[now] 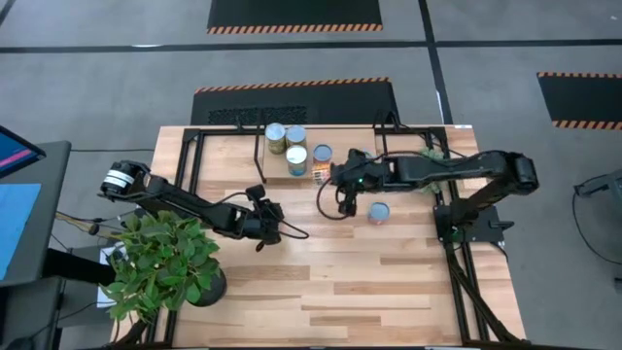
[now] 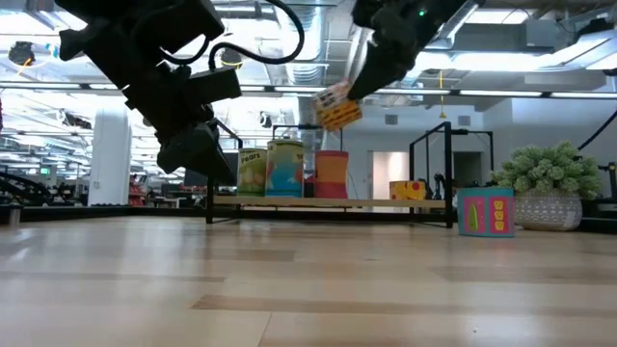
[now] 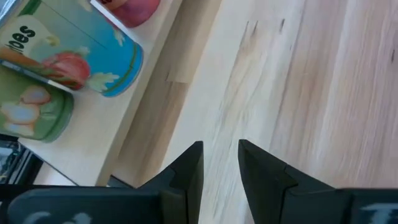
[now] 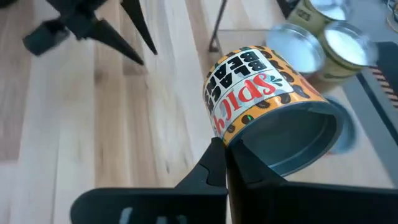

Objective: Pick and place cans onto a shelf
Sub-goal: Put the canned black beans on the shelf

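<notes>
the right tool (image 2: 349, 85) is clamped on an orange can (image 2: 335, 106), held tilted above the shelf (image 2: 328, 203). the left tool (image 1: 260, 231) hangs over the worktop (image 1: 389, 282), fingers slightly apart.

Broad bare tabletop (image 1: 389, 282) open across the near half, shelf (image 1: 274, 175) crowded with upright cans (image 1: 296, 160) at its left end, lone can (image 1: 379, 212) standing right of centre, potted plant (image 1: 160, 262) blocking the near-left corner, left end effector (image 1: 267, 231) hanging mid-table.
</notes>
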Robot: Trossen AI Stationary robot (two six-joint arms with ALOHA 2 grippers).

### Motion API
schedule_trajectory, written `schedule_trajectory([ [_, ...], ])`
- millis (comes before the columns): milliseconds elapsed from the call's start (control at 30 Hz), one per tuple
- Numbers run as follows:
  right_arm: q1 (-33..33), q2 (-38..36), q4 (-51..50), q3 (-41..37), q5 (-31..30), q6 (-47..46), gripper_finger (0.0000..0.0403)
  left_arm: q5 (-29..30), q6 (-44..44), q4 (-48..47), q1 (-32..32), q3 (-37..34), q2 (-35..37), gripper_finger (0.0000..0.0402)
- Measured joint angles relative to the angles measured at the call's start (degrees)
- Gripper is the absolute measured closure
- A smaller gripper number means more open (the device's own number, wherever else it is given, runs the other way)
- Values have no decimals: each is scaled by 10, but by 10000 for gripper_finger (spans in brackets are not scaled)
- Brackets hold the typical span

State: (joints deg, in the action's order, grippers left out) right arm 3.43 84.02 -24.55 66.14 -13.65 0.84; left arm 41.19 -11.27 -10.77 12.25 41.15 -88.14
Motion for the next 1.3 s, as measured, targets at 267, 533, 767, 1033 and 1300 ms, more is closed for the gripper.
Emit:
schedule_trajectory([
  [267, 83, 31, -209, 147, -2, 58, 398, 0, 1, 3, 0, 0, 0, 308],
  [533, 184, 144, -348, 333, -2, 162, 399, 0, 2, 8, -1, 0, 0, 308],
  [767, 255, 234, -397, 411, -4, 194, 399, 0, 2, 8, -1, 0, 0, 308],
  [1033, 296, 326, -429, 424, 3, 207, 399, -2, 2, 9, -1, 0, 0, 308],
  [1300, 281, 361, -447, 424, 7, 208, 397, -2, 5, 12, -1, 0, -1, 308],
])
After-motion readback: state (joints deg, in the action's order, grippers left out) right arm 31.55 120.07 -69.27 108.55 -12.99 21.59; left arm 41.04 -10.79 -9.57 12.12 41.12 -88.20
